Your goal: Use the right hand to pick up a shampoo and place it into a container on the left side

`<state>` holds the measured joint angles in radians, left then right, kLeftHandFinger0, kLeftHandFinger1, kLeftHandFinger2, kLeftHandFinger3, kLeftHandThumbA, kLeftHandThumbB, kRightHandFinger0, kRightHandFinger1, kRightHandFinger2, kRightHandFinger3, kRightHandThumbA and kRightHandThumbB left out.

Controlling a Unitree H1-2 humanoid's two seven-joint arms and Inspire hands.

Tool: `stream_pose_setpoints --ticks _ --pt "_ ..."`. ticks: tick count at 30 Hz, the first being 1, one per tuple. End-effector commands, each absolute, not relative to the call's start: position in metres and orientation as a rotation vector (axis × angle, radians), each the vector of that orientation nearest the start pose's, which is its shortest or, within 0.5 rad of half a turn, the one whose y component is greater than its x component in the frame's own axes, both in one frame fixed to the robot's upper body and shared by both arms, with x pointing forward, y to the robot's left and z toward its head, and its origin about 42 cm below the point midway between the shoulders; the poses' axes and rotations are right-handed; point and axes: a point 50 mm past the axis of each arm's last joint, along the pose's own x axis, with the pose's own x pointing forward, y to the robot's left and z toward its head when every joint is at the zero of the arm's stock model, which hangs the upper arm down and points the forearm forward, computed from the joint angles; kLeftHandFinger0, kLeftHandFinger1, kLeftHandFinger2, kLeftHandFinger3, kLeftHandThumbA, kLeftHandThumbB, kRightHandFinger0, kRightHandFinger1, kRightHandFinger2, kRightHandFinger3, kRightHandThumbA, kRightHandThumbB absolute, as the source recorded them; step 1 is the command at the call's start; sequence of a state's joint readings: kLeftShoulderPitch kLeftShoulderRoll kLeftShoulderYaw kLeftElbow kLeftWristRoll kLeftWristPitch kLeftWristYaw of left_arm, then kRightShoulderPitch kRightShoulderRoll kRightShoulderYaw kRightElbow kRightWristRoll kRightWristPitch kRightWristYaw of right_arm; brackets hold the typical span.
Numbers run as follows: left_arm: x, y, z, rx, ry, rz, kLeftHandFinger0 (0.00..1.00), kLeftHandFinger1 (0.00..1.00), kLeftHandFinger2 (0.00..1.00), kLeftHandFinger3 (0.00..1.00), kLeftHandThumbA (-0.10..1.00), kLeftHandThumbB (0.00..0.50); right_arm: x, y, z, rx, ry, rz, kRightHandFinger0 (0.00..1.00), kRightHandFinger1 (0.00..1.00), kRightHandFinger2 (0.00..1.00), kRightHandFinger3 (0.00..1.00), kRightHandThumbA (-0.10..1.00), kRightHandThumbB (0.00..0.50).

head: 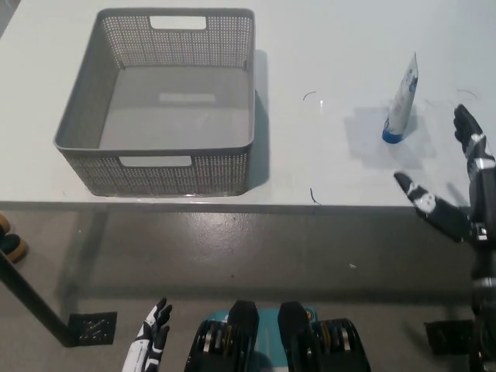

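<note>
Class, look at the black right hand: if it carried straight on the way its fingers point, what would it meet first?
Probably nothing: the right hand points up-picture, passing right of the shampoo tube over bare table. Depth is unclear.

Black right robot hand [463, 203] (white patches); left robot hand [149, 353] white, black-marked.

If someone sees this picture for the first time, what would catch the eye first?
Probably the large grey basket, standing empty on the left of the white table. Next, the small white tube with a blue cap, upright on its cap at the right, and the black right hand, open beside it.
</note>
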<state>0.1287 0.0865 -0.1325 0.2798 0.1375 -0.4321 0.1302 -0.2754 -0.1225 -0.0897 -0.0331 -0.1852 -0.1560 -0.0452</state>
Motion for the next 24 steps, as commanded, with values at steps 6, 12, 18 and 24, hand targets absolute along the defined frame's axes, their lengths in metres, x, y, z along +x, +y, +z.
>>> stream_pose_setpoints --ticks 6,12,18,24 --pt "0.218 0.219 0.023 0.195 -0.091 -0.022 1.0 1.0 1.0 1.0 1.0 0.298 0.43 -0.264 0.228 -0.313 -0.383 -0.128 1.0 1.0 1.0 1.0 0.86 0.309" --pt "0.22 0.219 0.024 0.189 -0.094 -0.02 1.0 1.0 1.0 1.0 1.0 0.292 0.475 -0.265 0.234 -0.281 -0.338 -0.12 1.0 1.0 1.0 1.0 0.85 0.321" --pt "0.22 0.218 0.023 0.195 -0.094 -0.017 1.0 1.0 1.0 1.0 1.0 0.294 0.503 -0.264 0.237 -0.291 -0.291 -0.119 1.0 1.0 1.0 1.0 0.88 0.398" --pt "0.221 0.218 0.025 0.192 -0.099 -0.019 1.0 1.0 1.0 1.0 1.0 0.282 0.522 -0.265 0.237 -0.298 -0.241 -0.123 1.0 1.0 1.0 1.0 0.92 0.38"
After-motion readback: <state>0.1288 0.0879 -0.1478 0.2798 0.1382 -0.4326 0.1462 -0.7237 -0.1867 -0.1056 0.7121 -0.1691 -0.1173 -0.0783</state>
